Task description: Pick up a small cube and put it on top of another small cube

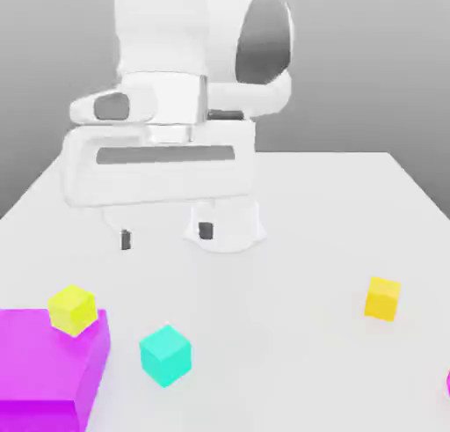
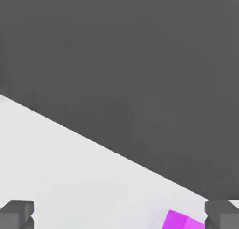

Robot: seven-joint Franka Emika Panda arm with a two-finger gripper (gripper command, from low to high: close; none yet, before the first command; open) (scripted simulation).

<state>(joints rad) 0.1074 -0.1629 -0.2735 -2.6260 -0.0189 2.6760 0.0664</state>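
Note:
The small teal cube point(image 1: 165, 355) rests on the white table near the front, left of centre in the exterior view. The small golden cube point(image 1: 383, 298) sits apart from it, toward the exterior view's right. My gripper point(image 1: 165, 235) hangs above the table behind the teal cube, well clear of it. It is open, and its two dark fingertips point(image 1: 126, 239) stand wide with nothing between them. In the hand view the gripper point(image 2: 119, 216) shows its fingertips point(image 2: 16, 214) far apart over bare table.
A big magenta block point(image 1: 48, 360) stands at the front on the exterior view's left, with a lime-yellow cube point(image 1: 72, 309) on top. A magenta sliver point(image 1: 446, 382) shows at the right edge. The hand view catches a magenta block point(image 2: 182, 219) and the table's far edge point(image 2: 93, 140).

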